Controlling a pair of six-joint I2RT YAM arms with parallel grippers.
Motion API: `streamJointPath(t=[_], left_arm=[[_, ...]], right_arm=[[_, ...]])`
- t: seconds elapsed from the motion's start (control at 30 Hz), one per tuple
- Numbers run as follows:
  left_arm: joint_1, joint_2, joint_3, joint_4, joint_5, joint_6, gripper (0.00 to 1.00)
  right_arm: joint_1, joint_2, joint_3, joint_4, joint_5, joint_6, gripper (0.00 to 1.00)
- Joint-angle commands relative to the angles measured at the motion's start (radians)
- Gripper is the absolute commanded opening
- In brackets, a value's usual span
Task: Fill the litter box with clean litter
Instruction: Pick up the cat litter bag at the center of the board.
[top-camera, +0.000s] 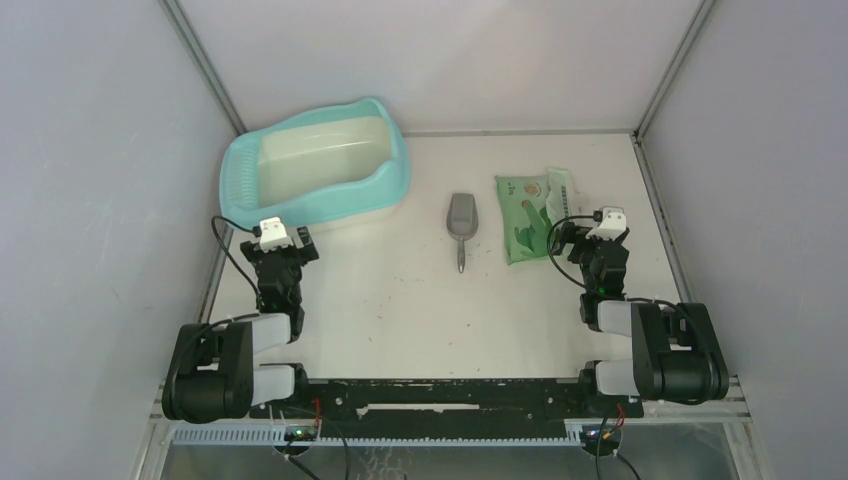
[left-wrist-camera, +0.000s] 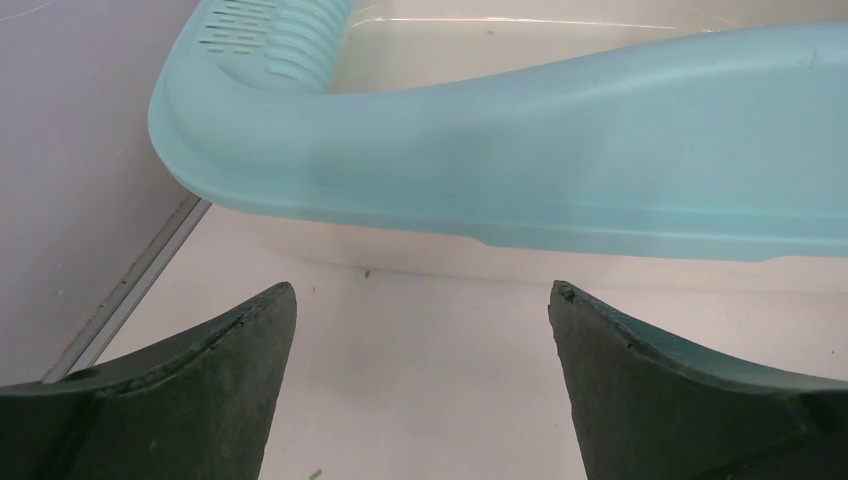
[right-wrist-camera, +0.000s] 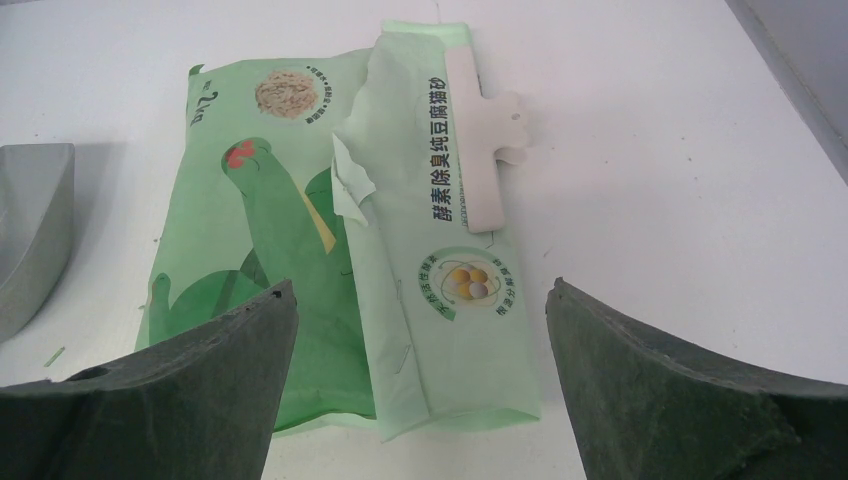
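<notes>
The light turquoise litter box (top-camera: 392, 178) stands at the back left with a pale cream, empty inside. Its near wall fills the left wrist view (left-wrist-camera: 560, 150), slotted ledge at the upper left. My left gripper (top-camera: 283, 243) is open and empty just in front of the box's near left corner, also seen in its wrist view (left-wrist-camera: 420, 300). My right gripper (top-camera: 598, 236) is open and empty at the near right edge of the flat green printed bag (top-camera: 528, 215). In the right wrist view the gripper (right-wrist-camera: 420, 300) frames the bag (right-wrist-camera: 300, 250). A few small loose bits show on the table.
A grey metal scoop (top-camera: 461, 222) lies on the table between box and bag, handle toward me; its edge shows in the right wrist view (right-wrist-camera: 30, 230). A white clip (right-wrist-camera: 480, 150) holds the bag's folded top. Grey walls close in left, right and back.
</notes>
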Motion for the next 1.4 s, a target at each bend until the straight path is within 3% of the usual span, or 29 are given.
streamJointPath(t=[0.0,0.1,0.17,0.23,0.37,0.5,0.57,0.67,0.77,0.87,0.97,1.07,1.13,1.23,1.37], left_arm=[[0.007,0.0,0.017,0.047,0.007,-0.012,1.0],[0.006,0.0,0.017,0.047,0.007,-0.012,1.0],[0.006,0.0,0.016,0.047,0.006,-0.011,1.0],[0.006,-0.004,0.015,0.051,0.002,-0.011,1.0],[-0.002,-0.089,0.032,-0.059,-0.032,-0.014,1.0],[-0.069,-0.243,0.096,-0.298,-0.087,0.001,1.0],[-0.099,-0.336,0.165,-0.43,-0.112,-0.062,1.0],[-0.126,-0.401,0.287,-0.626,-0.082,-0.244,1.0],[-0.228,-0.363,0.438,-0.762,-0.02,-0.323,1.0],[-0.418,-0.245,0.628,-0.915,-0.083,-0.251,1.0],[-0.565,-0.077,0.835,-1.105,-0.157,-0.186,1.0],[-0.672,0.098,1.048,-1.3,-0.252,-0.142,1.0],[-0.73,0.187,1.159,-1.393,-0.317,-0.121,1.0],[-0.788,0.242,1.222,-1.433,-0.337,-0.126,1.0],[-0.772,0.226,1.162,-1.363,-0.148,-0.277,1.0]], right_arm=[[0.0,0.001,0.025,0.022,-0.006,-0.001,0.99],[0.005,0.001,0.024,0.027,-0.006,-0.001,0.99],[0.019,-0.027,0.033,0.002,0.119,0.02,0.99],[0.086,-0.14,0.053,-0.146,0.323,0.048,0.99],[0.088,-0.38,0.132,-0.472,0.348,0.106,0.99],[0.081,-0.621,0.194,-0.744,0.433,0.194,0.99],[0.081,-0.737,0.235,-0.912,0.443,0.3,0.99],[0.056,-0.881,0.22,-0.961,0.303,0.32,0.99],[-0.027,-0.93,0.201,-1.023,0.309,0.507,0.99],[-0.133,-0.871,0.209,-1.03,0.181,0.576,0.99],[-0.185,-0.687,0.302,-1.105,0.111,0.604,0.99],[-0.29,-0.395,0.398,-1.089,-0.197,0.607,0.87],[-0.323,-0.201,0.503,-1.133,-0.306,0.581,0.78],[-0.331,0.043,0.662,-1.225,-0.346,0.526,0.66],[-0.338,0.22,0.747,-1.257,-0.351,0.521,0.65]])
